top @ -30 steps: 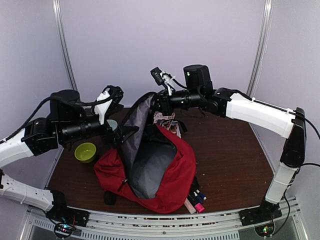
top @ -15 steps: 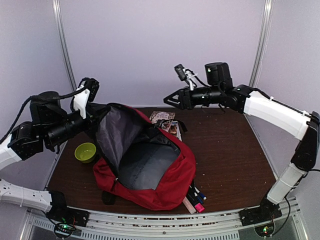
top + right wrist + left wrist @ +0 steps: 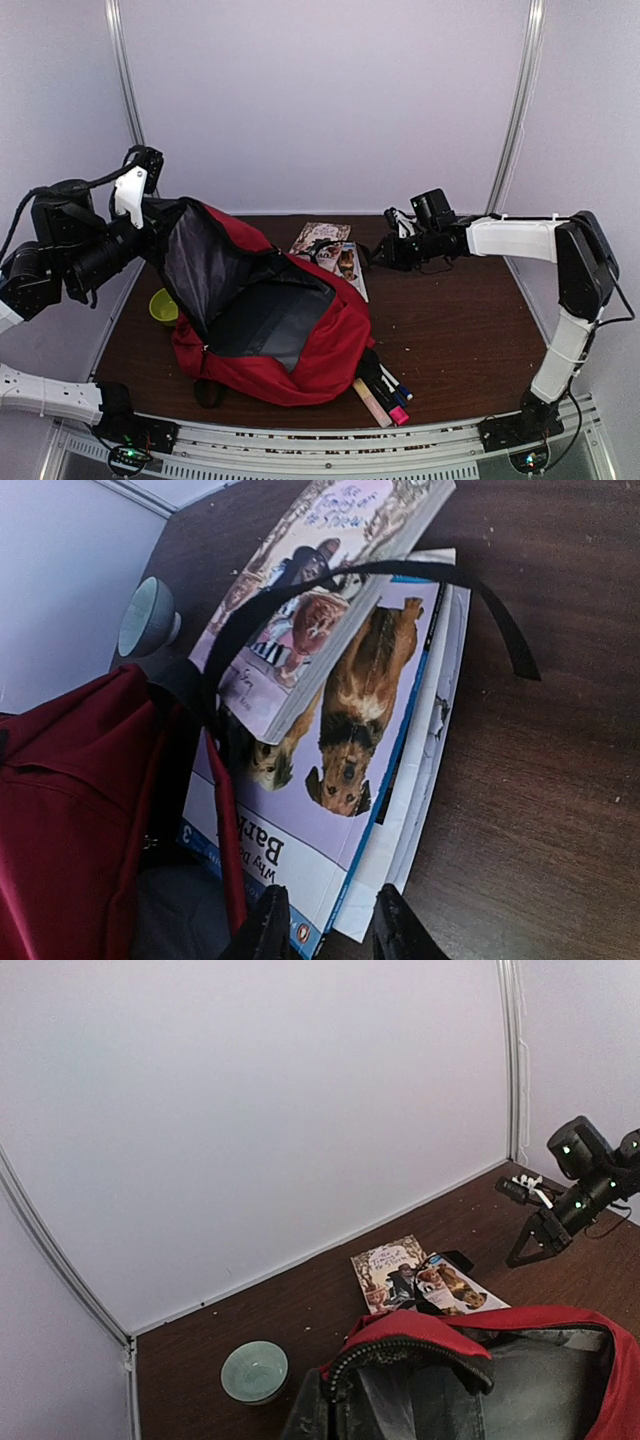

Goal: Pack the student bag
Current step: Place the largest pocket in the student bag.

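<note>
Student bag (image 3: 310, 355) lies by the bench's near-left corner; my left gripper (image 3: 152, 218), clamped on its rim, holds the mouth agape so the right gripper (image 3: 330, 932), partly open and empty, can reach the books (image 3: 330, 710) at the far edge.

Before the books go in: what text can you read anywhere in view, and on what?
"Why Do" and "Bar": parts of the title on the dog book; the rest is hidden by the bag.
"3": in a blue box at that cover's corner.
Top book: cursive title, too blurred to read.
No other text is readable.
</note>
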Controlling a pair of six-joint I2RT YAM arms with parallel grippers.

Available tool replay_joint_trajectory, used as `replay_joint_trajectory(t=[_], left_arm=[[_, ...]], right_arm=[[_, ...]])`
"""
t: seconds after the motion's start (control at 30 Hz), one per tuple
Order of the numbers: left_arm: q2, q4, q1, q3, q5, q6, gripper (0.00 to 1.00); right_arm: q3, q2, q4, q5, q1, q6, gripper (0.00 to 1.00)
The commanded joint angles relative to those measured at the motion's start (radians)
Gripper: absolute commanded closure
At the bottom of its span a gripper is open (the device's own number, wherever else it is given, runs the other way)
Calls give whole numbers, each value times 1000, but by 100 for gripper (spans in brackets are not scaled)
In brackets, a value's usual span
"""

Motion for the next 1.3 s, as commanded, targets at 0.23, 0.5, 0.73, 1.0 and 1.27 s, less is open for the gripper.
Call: replay_joint_trajectory(t=[0.23,0.5,0.73,1.0,1.27], left_arm=[[-81,2,-2,48,-116,8,100],[-88,2,-2,36,-133,15,100],[-79,2,-2,37,-130,30,100],[-61,2,-2,37,-124,38,100],[-81,10,-2,13,-123,22,100]], right_arm=[[71,174,172,-85,44,165,75],[89,206,77,15,53,117,72],[60,172,25,41,54,75,68],[47,187,63,-32,54,104,68],[36,241,209,-158,55,243,67]])
